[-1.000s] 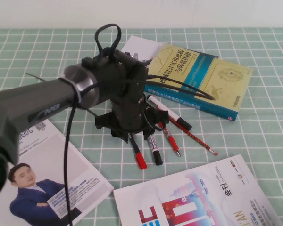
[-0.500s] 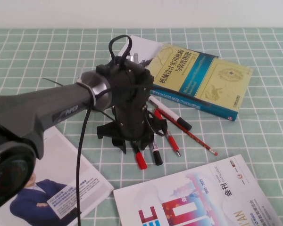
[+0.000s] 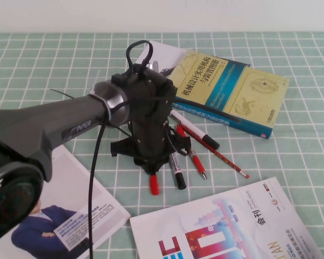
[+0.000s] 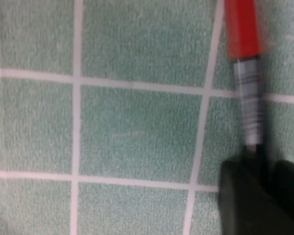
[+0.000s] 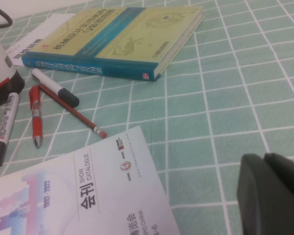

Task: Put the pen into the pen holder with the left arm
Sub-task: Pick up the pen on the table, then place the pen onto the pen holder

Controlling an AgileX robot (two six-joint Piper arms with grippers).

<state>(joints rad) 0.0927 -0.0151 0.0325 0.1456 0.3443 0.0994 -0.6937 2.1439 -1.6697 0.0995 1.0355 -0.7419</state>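
Observation:
My left gripper (image 3: 153, 168) points down at the middle of the table and is shut on the pen (image 3: 154, 184). Only the pen's red cap shows below the fingers in the high view. In the left wrist view the pen (image 4: 245, 73) runs from the gripper (image 4: 264, 164) out over the green cloth, red cap at the far end. The pen holder (image 5: 2, 68) shows only at the edge of the right wrist view, black with a white-and-red label; in the high view the left arm hides it. My right gripper (image 5: 264, 193) is shut and empty, low over the cloth at the right.
A grey-and-black marker (image 3: 177, 170), an all-red pen (image 3: 194, 159), a white marker (image 3: 197, 132) and a red pencil (image 3: 224, 158) lie right of the left gripper. A book (image 3: 227, 89) lies behind them. Magazines lie at front left (image 3: 59, 205) and front right (image 3: 221, 226).
The left arm has come down over the pen. The pen's red cap has shifted slightly left under the gripper.

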